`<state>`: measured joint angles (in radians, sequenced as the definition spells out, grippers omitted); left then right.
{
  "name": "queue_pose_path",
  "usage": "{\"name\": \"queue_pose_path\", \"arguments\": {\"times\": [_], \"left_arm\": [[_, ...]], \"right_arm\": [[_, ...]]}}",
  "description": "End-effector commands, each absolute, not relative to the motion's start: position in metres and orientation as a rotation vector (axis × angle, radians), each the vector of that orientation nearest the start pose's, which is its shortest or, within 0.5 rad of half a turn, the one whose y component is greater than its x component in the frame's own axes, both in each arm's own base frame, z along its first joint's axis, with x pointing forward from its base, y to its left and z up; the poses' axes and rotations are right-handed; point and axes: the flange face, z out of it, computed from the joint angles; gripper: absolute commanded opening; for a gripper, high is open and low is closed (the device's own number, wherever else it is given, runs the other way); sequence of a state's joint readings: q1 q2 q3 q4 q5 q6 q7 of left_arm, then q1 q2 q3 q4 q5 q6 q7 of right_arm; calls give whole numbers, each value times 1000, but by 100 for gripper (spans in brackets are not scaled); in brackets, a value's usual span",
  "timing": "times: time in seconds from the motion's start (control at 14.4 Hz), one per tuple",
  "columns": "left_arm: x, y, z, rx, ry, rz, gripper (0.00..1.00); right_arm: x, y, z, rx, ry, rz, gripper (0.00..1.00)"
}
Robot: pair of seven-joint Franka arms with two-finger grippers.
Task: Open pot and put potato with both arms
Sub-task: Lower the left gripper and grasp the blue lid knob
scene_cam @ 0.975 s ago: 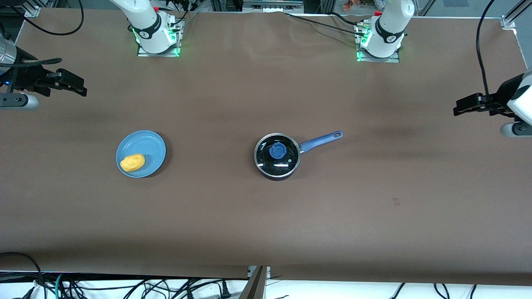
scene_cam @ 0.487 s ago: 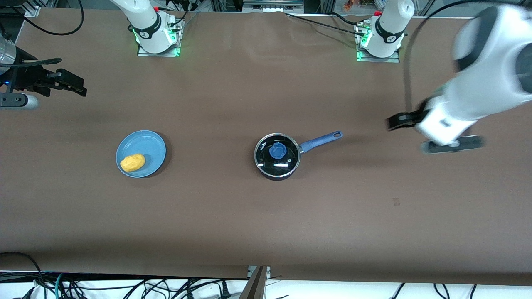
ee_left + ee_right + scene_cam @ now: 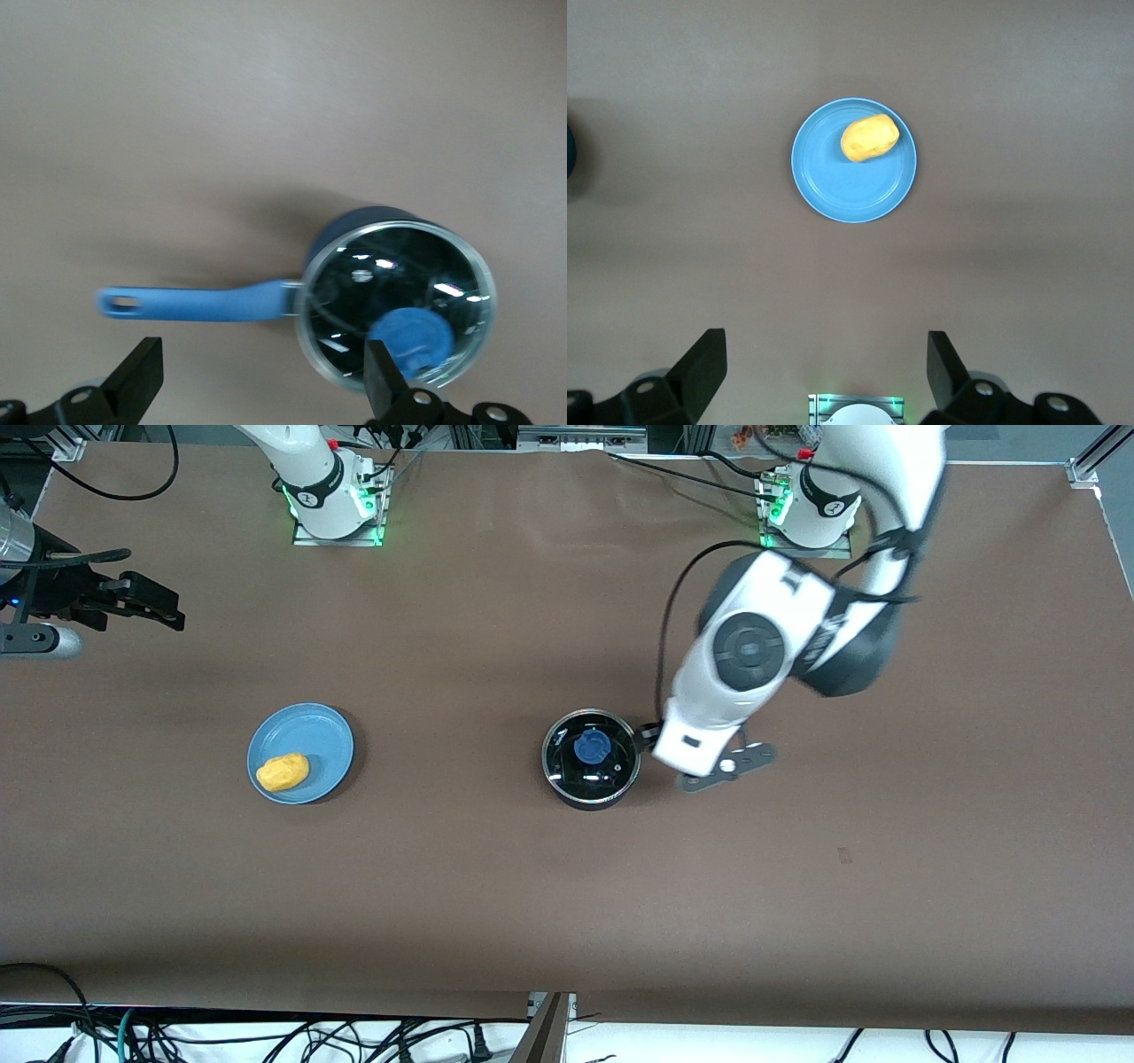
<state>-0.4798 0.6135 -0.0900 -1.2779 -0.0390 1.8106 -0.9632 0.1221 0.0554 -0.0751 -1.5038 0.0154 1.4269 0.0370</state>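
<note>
The black pot [image 3: 591, 779] stands mid-table with its glass lid [image 3: 567, 766] on it, blue knob [image 3: 591, 747] up. My left gripper [image 3: 653, 735] hangs over the pot's blue handle, which the arm hides in the front view. In the left wrist view the gripper [image 3: 263, 363] is open and empty above the handle [image 3: 204, 303], beside the pot [image 3: 359, 226] and its lid [image 3: 443, 274]. The potato [image 3: 283, 771] lies on a blue plate [image 3: 312, 735] toward the right arm's end. My right gripper [image 3: 133, 602] waits open there; its wrist view [image 3: 824, 354] shows the potato [image 3: 870, 138] on the plate [image 3: 842, 186].
The two arm bases [image 3: 335, 505] [image 3: 808, 518] stand along the table's far edge. The right arm's base also shows in the right wrist view [image 3: 855, 409]. Cables [image 3: 266, 1036] hang below the near edge. The brown table top [image 3: 532, 895] is bare between plate and pot.
My left arm has swung in from the left arm's end of the table to over the pot's handle. The right arm, pot, lid and potato have not moved.
</note>
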Motion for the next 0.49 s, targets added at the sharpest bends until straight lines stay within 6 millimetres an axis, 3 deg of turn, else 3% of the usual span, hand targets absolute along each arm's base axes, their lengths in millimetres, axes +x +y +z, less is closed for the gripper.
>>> {"name": "queue_pose_path", "arguments": {"times": [0.0,0.21,0.42], "left_arm": [[619,-412,375,-3089,-757,99,100],[619,-448,347,-3132,-754,38,100],[611,-465,334,-3119,-676,1,100]], "right_arm": [[554,27,618,-3112,-26,214,100],[554,27,618,-3111,-26,214,100],[554,27,618,-3112,-26,214,100]]}}
